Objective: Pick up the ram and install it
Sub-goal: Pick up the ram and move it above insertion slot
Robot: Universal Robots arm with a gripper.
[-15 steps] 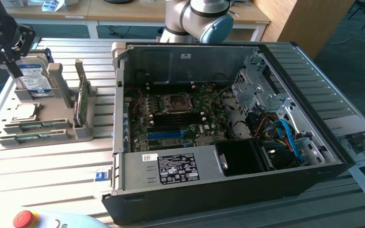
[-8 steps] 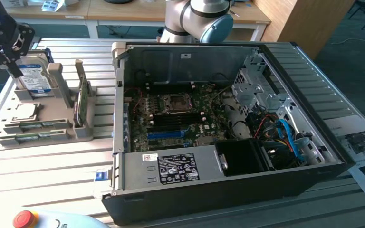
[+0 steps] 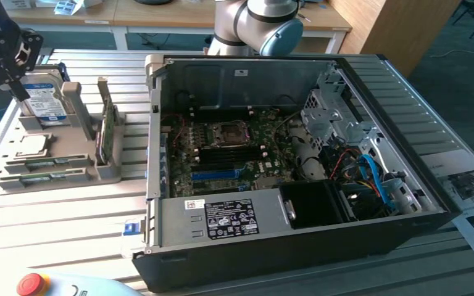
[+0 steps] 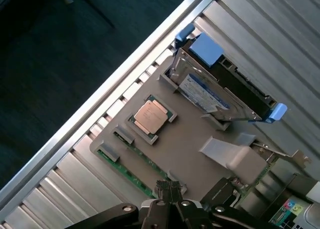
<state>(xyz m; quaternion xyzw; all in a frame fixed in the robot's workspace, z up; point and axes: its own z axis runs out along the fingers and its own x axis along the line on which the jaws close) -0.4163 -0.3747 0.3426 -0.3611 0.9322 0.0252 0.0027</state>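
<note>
My gripper [image 3: 10, 86] hung high over the grey holder [image 3: 97, 172], off to the side of the hard drive [image 3: 44, 102] with its blue label. The fingers were pinched fully together, nothing between them. In the wrist view the closed tips [image 4: 170, 188] sat over the holder's bare grey deck.

The ram [image 3: 44, 178] was at the end of that holder away from the drive. It lay in the slot along the edge nearest the exterior camera, a second green stick [image 3: 47, 163] just beside it and the CPU chip [image 3: 31, 147] between those sticks and the drive.

From the wrist it showed as a thin green strip [image 4: 127, 175] hugging the holder's outer edge, with the CPU chip [image 4: 150, 115] just inboard.

So the ram lay away from the drive, toward the holder's near edge, well below my tips. Its long axis ran along that edge, across the exterior view. By my reckoning, closed fingers could not straddle it.

The open case [image 3: 434, 216] sat to the exterior view's right of the holder.
</note>
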